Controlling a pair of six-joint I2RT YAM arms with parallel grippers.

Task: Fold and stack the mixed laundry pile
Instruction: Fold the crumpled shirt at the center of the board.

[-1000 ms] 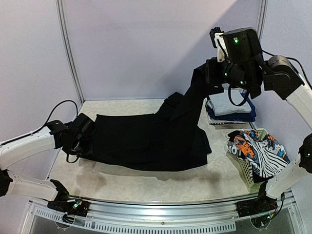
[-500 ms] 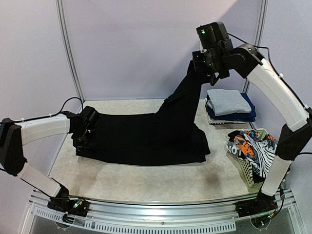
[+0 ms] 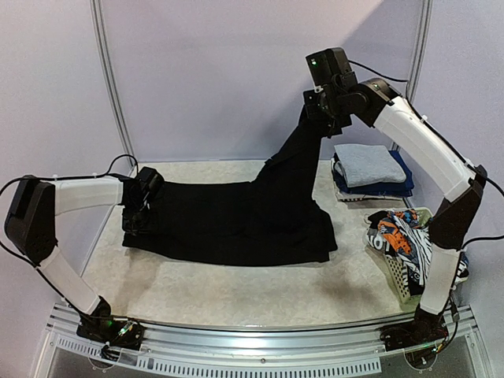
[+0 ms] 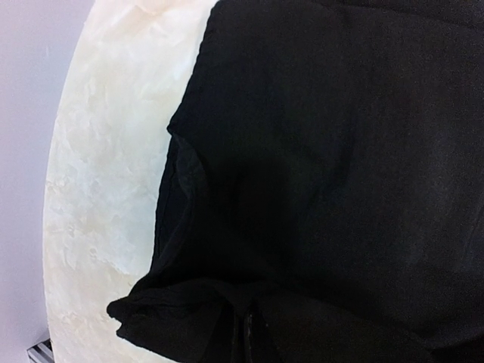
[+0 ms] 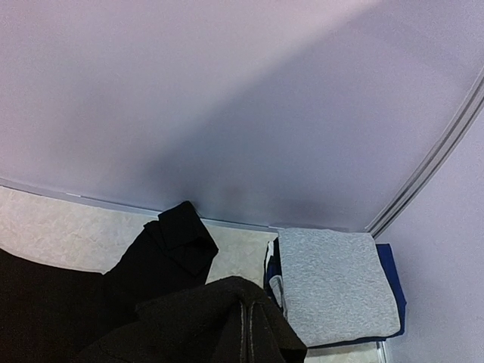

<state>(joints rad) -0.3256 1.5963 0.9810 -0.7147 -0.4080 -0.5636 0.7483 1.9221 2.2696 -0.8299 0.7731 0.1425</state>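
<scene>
Folding the black hooded top (image 3: 236,224) spread on the tabletop (image 3: 236,303), with the right jaws pinching its raised end and the left jaws pinching its left edge, you should carry the raised end across taut so the edges meet.

Room was pretty plain: pale lavender wall panels (image 3: 236,71) at the back and sides, split by a grey metal upright (image 3: 110,79) on the left and another (image 3: 424,31) in the right corner. The table (image 3: 236,295) had a cream, marbled-looking top with a ribbed aluminium rail (image 3: 260,350) along its near edge. Soft light, with a dim shadow on the back wall.
</scene>
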